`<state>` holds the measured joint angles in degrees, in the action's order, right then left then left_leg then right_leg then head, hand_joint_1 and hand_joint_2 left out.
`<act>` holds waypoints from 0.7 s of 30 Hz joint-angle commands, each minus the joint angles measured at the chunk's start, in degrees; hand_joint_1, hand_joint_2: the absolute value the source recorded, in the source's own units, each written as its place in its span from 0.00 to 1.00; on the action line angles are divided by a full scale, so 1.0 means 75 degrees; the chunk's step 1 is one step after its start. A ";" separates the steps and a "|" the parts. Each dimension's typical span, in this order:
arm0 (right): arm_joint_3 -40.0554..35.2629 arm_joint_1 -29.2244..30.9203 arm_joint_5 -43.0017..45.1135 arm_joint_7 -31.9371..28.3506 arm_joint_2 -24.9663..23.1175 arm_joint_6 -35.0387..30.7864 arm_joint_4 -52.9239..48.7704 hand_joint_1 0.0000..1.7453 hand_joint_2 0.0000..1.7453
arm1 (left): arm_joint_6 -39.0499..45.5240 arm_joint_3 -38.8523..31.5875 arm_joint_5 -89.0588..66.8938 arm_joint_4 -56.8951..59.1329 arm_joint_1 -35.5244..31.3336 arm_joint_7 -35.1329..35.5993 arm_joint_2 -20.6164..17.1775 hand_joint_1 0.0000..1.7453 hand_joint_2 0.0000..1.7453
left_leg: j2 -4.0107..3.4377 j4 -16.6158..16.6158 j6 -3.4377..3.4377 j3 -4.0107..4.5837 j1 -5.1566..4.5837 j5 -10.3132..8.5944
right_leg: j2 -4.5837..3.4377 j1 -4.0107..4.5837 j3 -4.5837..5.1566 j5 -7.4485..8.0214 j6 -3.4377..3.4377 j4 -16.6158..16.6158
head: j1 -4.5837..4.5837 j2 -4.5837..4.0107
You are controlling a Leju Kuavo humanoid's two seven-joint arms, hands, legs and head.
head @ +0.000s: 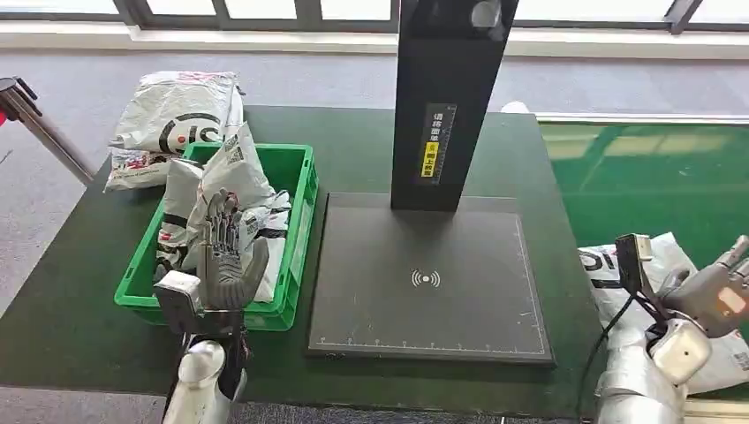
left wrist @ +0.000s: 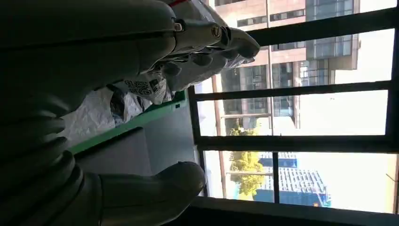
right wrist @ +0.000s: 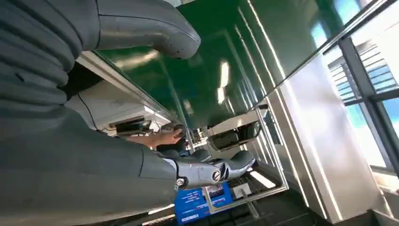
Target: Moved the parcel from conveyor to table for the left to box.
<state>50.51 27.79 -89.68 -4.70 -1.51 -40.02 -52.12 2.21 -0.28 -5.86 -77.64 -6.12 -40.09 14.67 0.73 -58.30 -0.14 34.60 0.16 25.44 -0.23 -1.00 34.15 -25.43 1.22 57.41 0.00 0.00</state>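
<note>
Left hand (head: 228, 252) over the green crate (head: 301, 231), fingers spread, holding nothing; white bagged parcels piled in the crate under it. Right hand (head: 720, 287) fingers spread, above the white parcel (head: 618, 274) lying on the green conveyor (head: 654, 177) at the edge of the dark surface (head: 88, 291). Black scanner pad (head: 428, 283) sits between.

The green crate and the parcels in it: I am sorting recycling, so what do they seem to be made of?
The green crate looks like rigid moulded plastic: uniform colour, a thick rim, slightly glossy walls. The parcels in it look like thin white plastic mailer bags with a soft sheen: they crumple and fold, with printed labels and codes on them. Their contents cannot be told.
</note>
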 commanded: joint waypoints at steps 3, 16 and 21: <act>-0.0799 0.0485 0.0132 0.1389 0.0948 0.0003 0.3435 0.00 1.00 | -0.0101 0.0157 0.0002 0.0076 -0.0031 0.0011 -0.0415 0.00 1.00 | -0.0042 0.0021 -0.0002 -0.0039 0.0007 0.0004 | -0.0031 0.0010 -0.0033 0.0011 -0.0011 -0.0030 | 0.0000 0.0000; -0.1468 0.0795 -0.0042 0.2409 0.1288 0.0150 0.5101 0.00 1.00 | -0.0096 0.0122 -0.0021 0.0159 -0.0116 0.0011 -0.0447 0.00 1.00 | -0.0018 0.0006 -0.0002 -0.0017 0.0002 0.0002 | -0.0012 0.0004 -0.0012 0.0004 -0.0008 -0.0008 | 0.0000 0.0000; -0.2074 0.0827 -0.0042 0.3139 0.1363 0.0972 0.5222 1.00 1.00 | -0.0113 0.0065 -0.0039 0.0261 -0.0202 0.0011 -0.0441 0.00 1.00 | -0.0014 0.0005 -0.0002 -0.0012 0.0001 0.0001 | -0.0009 0.0002 -0.0009 0.0003 -0.0007 -0.0005 | 0.0000 0.0000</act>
<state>43.45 30.97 -90.18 13.77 6.58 -38.66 -21.24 1.68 -0.11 -5.92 -78.60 -5.78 -40.11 13.07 0.79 -58.30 -0.13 34.60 0.16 25.43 -0.19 -1.00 34.13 -25.43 1.22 57.41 0.00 0.00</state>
